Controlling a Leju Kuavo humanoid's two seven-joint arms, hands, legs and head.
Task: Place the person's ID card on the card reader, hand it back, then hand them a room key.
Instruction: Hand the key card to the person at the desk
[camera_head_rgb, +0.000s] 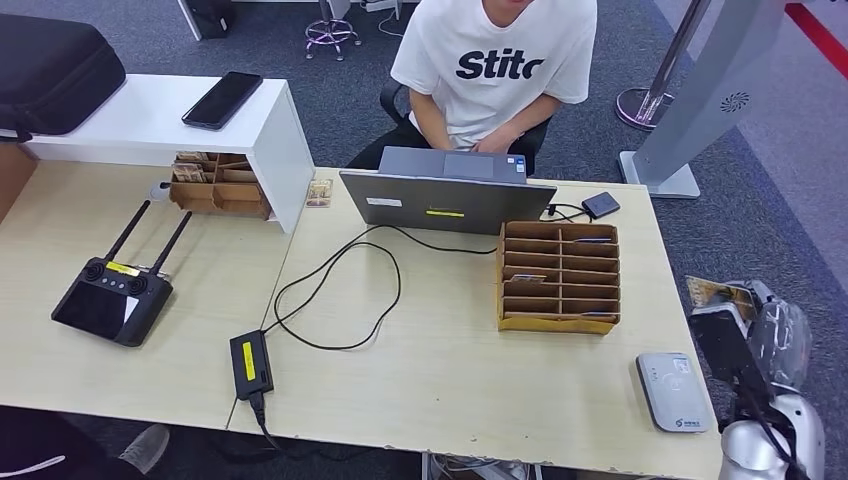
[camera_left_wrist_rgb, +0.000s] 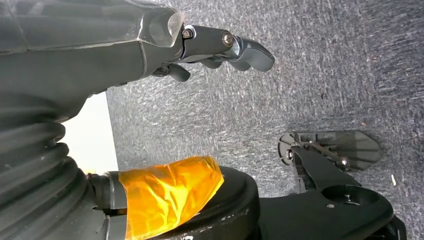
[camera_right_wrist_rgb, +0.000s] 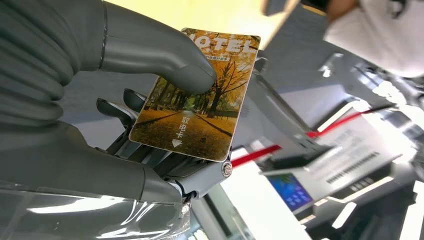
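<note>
1 glossy rectangular room key (camera_right_wrist_rgb: 195, 95) pinched by right hand's (camera_right_wrist_rgb: 150, 125) grey fingers (camera_right_wrist_rgb: 165, 55).

Table (camera_head_rgb: 430, 390) with card reader (camera_head_rgb: 675, 392), laptop (camera_head_rgb: 445, 200)

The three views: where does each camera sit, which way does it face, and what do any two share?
Head view: high on the body, looking down at the desk, card reader and a seated person; right hand low right.
Left wrist view: behind the left hand, facing carpet.
Right wrist view: behind the right hand, which pinches the hotel card.
Shared: head and right wrist views show that card.
</note>
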